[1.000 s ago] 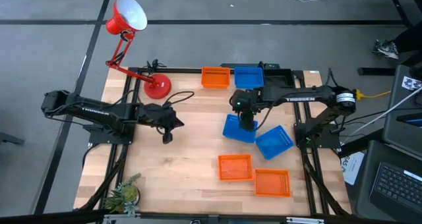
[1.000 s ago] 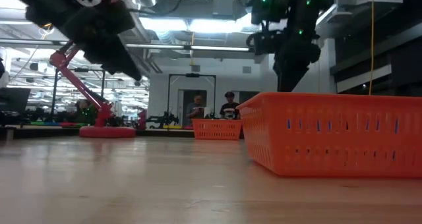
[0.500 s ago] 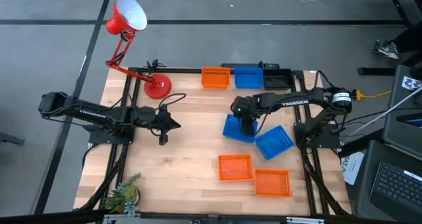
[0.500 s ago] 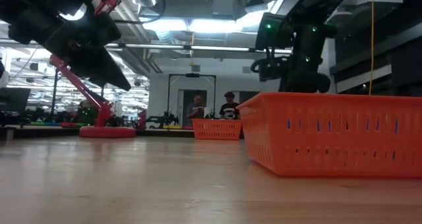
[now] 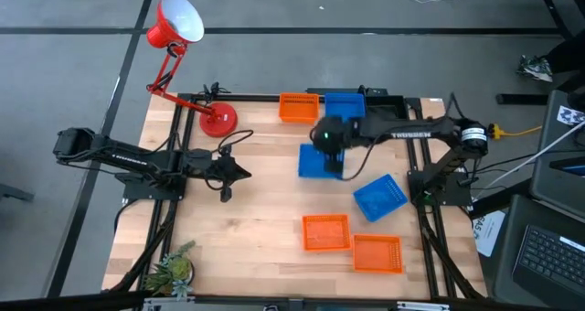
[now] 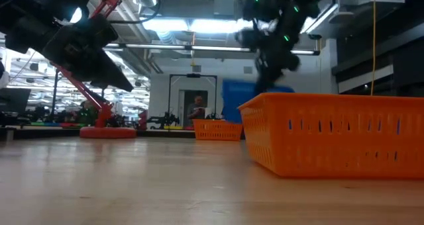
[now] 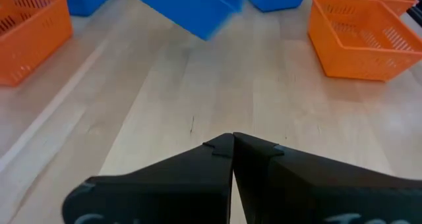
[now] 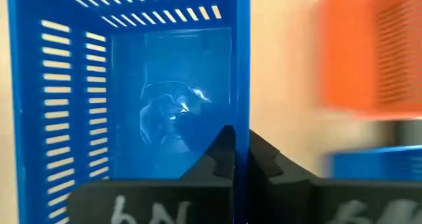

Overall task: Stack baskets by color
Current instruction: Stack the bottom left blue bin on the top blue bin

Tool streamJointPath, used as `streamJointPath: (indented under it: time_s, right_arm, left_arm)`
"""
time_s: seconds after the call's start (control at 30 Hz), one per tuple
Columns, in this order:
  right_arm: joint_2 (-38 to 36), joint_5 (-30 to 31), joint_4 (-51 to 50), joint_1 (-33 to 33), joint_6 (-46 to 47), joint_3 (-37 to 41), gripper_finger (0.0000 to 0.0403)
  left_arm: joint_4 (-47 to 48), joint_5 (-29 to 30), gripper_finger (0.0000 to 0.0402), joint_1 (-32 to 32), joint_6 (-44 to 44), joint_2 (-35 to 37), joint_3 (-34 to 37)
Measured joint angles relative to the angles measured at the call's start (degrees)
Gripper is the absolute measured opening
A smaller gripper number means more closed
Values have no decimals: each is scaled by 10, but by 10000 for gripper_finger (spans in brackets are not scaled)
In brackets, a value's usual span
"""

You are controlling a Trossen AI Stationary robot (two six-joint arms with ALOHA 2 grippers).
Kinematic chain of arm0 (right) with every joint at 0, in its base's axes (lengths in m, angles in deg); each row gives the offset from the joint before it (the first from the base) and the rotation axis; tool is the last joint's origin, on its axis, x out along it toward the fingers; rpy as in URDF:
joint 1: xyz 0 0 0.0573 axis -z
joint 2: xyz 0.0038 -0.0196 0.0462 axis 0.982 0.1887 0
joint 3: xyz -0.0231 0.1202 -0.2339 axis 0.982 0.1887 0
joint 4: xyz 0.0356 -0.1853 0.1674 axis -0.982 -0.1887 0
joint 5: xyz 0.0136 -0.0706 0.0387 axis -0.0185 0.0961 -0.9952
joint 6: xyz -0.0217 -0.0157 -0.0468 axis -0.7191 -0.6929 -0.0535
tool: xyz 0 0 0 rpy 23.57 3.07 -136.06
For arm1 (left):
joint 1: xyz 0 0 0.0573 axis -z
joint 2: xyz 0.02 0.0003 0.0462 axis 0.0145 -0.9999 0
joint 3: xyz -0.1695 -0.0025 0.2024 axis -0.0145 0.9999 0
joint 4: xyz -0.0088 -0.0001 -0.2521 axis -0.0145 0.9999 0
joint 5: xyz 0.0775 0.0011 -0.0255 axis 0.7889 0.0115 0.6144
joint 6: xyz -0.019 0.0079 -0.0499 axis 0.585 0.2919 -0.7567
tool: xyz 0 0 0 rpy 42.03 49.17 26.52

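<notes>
Your right end effector point(image 5: 331, 155) is clamped on one wall of a blue basket point(image 5: 315, 161), lifted above the surface's far middle. Held by a thin edge, it could swing or slip. Your left end effector point(image 5: 239, 173) waits closed, left.

The counter point(image 5: 265, 210) was pale wood in long planks, smooth with a soft sheen, framed by dark matt metal rails point(image 5: 178, 165). The held blue basket point(image 8: 132, 85) over the far middle of the counter looked like glossy moulded plastic, its floor smooth enough to catch a bright glare and its walls cut with neat slots; the orange basket point(image 6: 331, 132) showed the same slotted plastic with a duller shine. The lamp's shade looked like glossy painted metal, and the right gripper's fingers point(image 8: 264, 165) were matt black plastic.
</notes>
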Motion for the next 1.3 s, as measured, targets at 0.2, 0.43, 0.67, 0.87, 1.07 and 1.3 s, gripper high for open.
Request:
streamJointPath:
  time_s: [0.2, 0.43, 0.67, 0.87, 1.07, 1.3]
  right_arm:
    - [-1, 82, -70, 61, -99, -149, 2]
    - [4, 46, -53, 172, -165, -230, 1]
    - [52, -70, 35, 265, -212, -233, 1]
    - [108, -124, 12, 304, -263, -233, 0]
    - [134, -134, -69, 316, -293, -233, 0]
    - [119, -82, -80, 333, -299, -233, 0]
  left_arm:
    - [0, 0, 0, 0, -1, 0, 0]
    - [0, 0, 0, 0, 0, 0, 0]
    - [0, 0, 0, 0, 0, 0, 0]
    - [1, 0, 0, 0, -1, 0, 0]
    - [1, 0, 0, 0, 0, 0, 0]
    - [1, 0, 0, 0, -2, 0, 0]
